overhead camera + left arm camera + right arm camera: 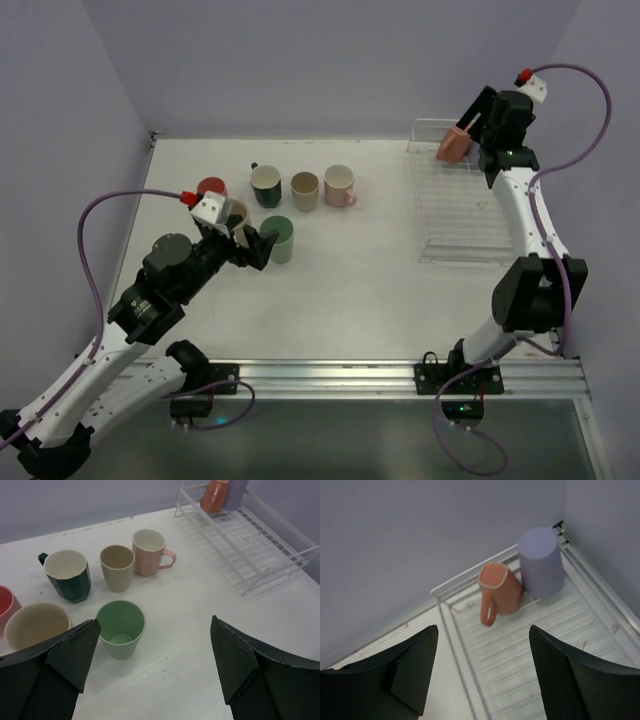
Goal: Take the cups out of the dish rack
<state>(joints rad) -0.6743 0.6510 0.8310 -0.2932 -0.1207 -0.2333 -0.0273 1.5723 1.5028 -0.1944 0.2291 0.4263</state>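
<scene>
Desk [350, 270], far right corner: my right pincer [482, 635], jaws apart, above salmon mug [499, 591] leaning on lavender tumbler [541, 562] in white wire rack [510, 650]; crooked grab may topple both.

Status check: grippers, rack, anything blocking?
Left gripper open, empty. Right gripper open over rack. Salmon mug, lavender tumbler in rack's far corner. Nothing blocking.

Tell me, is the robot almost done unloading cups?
Nearly. Six cups stand on the table: red, dark green, tan, pink, cream, light green. The left gripper and right gripper are open, empty, the right above the dish rack. To go: the salmon mug and lavender tumbler.
</scene>
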